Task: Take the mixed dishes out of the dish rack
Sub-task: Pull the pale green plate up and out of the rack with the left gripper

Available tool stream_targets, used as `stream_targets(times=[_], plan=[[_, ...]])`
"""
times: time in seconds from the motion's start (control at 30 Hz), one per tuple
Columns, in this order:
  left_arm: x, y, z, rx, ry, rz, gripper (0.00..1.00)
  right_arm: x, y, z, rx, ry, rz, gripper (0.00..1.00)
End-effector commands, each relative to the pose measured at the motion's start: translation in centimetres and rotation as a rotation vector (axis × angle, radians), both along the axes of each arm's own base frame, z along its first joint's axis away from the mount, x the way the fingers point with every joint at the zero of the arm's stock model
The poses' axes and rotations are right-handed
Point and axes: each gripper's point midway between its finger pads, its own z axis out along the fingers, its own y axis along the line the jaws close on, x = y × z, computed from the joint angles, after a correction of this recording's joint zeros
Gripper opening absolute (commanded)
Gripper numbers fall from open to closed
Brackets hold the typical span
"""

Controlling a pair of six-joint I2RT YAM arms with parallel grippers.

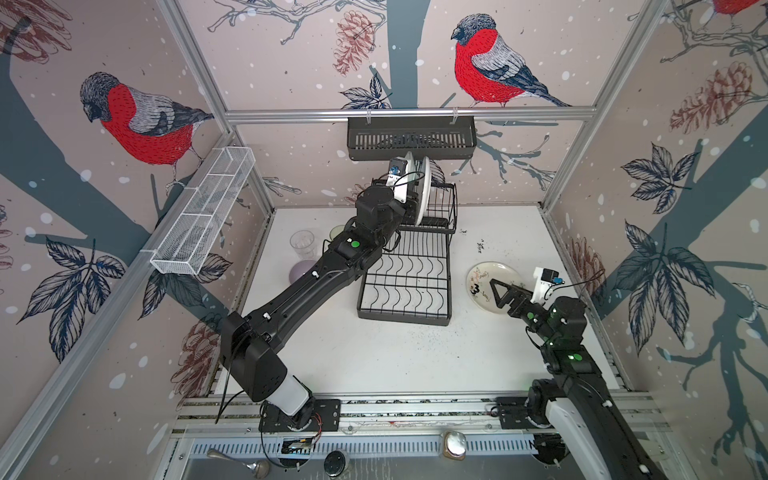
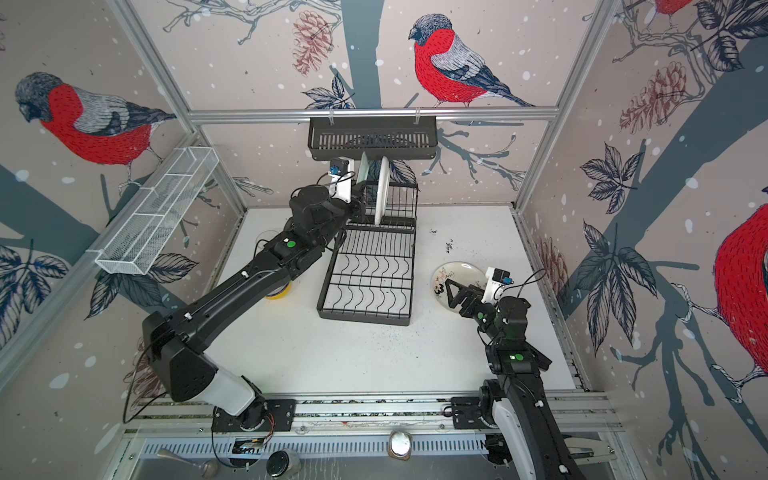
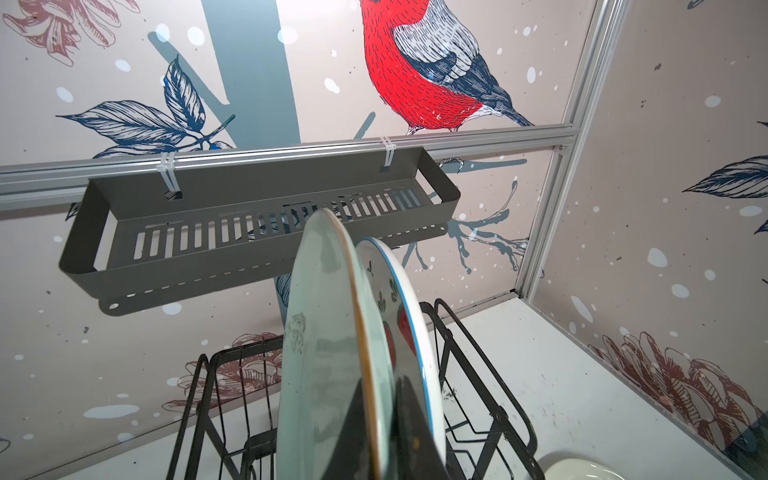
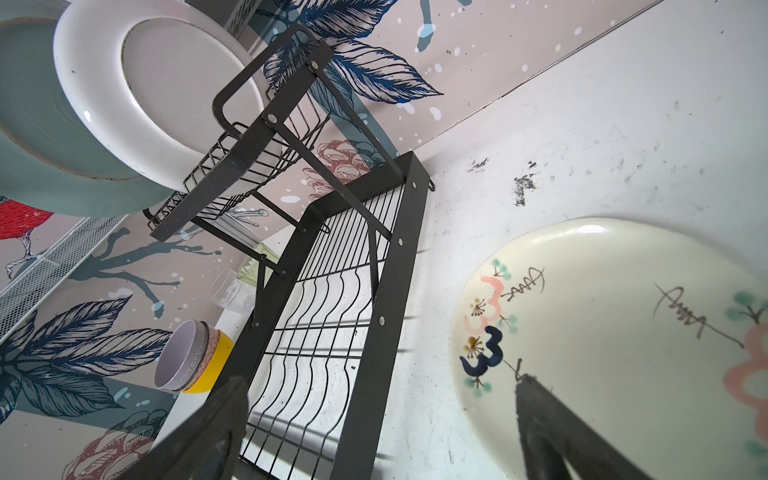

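Observation:
The black dish rack (image 1: 403, 320) stands mid-table. Two plates stand on edge in its upper tier: a mint plate (image 3: 324, 353) and a watermelon-print white plate (image 3: 411, 332). My left gripper (image 3: 376, 399) is shut on the mint plate's rim, one finger on each face. Both plates also show in a top view, mint plate (image 2: 364, 168) and white plate (image 2: 382, 187). The cream floral plate (image 1: 484, 282) lies flat on the table to the right of the rack. My right gripper (image 1: 500, 295) hangs open over its near edge with nothing in it. The rack's lower tier is bare.
Left of the rack stand a clear glass (image 1: 302, 243), a green glass (image 4: 257, 266) and a nested stack of bowls, the lilac bowl (image 4: 178, 357) inside and the yellow bowl (image 4: 216, 361) outermost. A black slotted basket (image 1: 411, 139) hangs just above the plates. A white mesh basket (image 1: 203, 212) hangs on the left wall.

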Motion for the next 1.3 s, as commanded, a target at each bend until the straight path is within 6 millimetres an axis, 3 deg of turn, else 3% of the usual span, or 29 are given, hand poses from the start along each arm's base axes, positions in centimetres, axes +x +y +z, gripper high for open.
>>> stream_targets(times=[0.0,0.53,0.77,1.17,1.27], plan=[[-1.0,0.5,4.5,-0.082,-0.139,0.001,0.0,0.2,-0.1,0.8,-0.003,-0.028,-0.008,1.0],[-2.1,0.4,5.4,-0.103,-0.152,-0.019,0.0,0.1,-0.1,0.8,-0.003,-0.027,-0.007,0.99],[-3.2,0.7,6.8,-0.136,-0.18,-0.04,0.0,0.1,-0.1,0.8,-0.001,-0.027,-0.008,1.0],[-5.4,1.0,7.1,-0.169,-0.19,-0.069,0.0,0.1,-0.1,0.7,-0.003,-0.023,-0.003,1.0],[-6.3,1.5,6.9,-0.179,-0.187,-0.075,0.0,-0.2,0.3,1.6,-0.014,-0.037,0.018,0.99]])
